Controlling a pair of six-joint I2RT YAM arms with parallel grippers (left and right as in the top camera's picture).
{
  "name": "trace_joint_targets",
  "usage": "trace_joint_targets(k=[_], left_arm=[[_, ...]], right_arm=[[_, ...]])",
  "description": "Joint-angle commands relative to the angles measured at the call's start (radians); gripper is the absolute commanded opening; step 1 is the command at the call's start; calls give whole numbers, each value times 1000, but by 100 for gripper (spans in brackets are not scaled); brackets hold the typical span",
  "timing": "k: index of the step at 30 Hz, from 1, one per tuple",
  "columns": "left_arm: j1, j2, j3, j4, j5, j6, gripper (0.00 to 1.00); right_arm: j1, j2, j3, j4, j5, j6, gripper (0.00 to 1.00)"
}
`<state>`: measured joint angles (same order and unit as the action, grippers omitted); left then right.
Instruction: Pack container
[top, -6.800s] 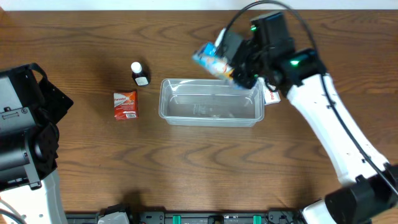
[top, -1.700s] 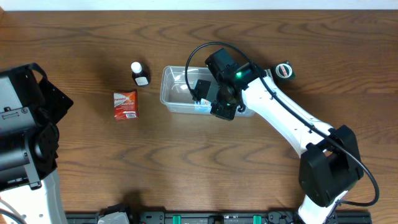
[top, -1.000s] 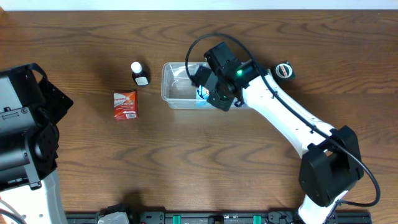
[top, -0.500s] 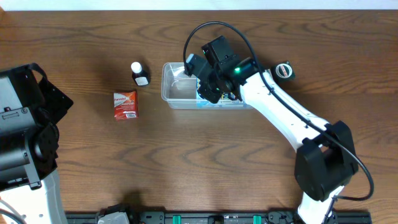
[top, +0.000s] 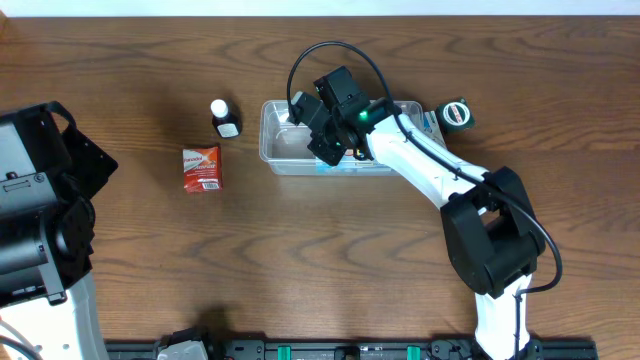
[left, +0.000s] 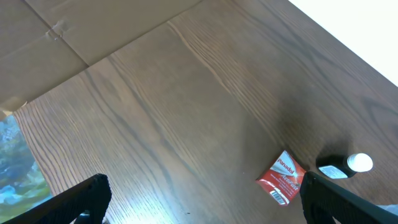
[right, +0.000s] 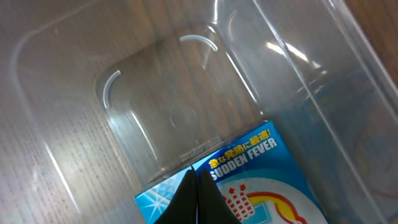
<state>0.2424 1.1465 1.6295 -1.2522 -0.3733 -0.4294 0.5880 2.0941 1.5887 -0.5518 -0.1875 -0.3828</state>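
"SUDDEN FEVER" on blue carton; perhaps "Panadol" on red packet

left pincer: spread wide | right pincer: closed, pointing down | right arm: extended

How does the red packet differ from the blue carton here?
Colour: the red packet is red and white; the blue carton is blue with yellow lettering. Place: the red packet lies on the bare table, left of the container; the blue carton sits inside the container. Handling: no gripper is near the red packet; the right gripper, shut, is at the blue carton. Both are printed packages.
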Motion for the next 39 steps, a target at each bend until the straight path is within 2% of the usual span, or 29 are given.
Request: trace_joint_targets(k=[1,18,32,39], left_arm=[[6,3,19,-1,-13,5,98],[6,3,19,-1,-13,5,98],[6,3,19,-1,-13,5,98],[6,3,19,-1,-13,5,98]], right_arm=[[-4,-3,13,25,-12,12,1],[-3,46,13,66,-31,0,1],[-32,45,18,25,-27,-13,1],[-50,43,190,-111,-27,-14,1]])
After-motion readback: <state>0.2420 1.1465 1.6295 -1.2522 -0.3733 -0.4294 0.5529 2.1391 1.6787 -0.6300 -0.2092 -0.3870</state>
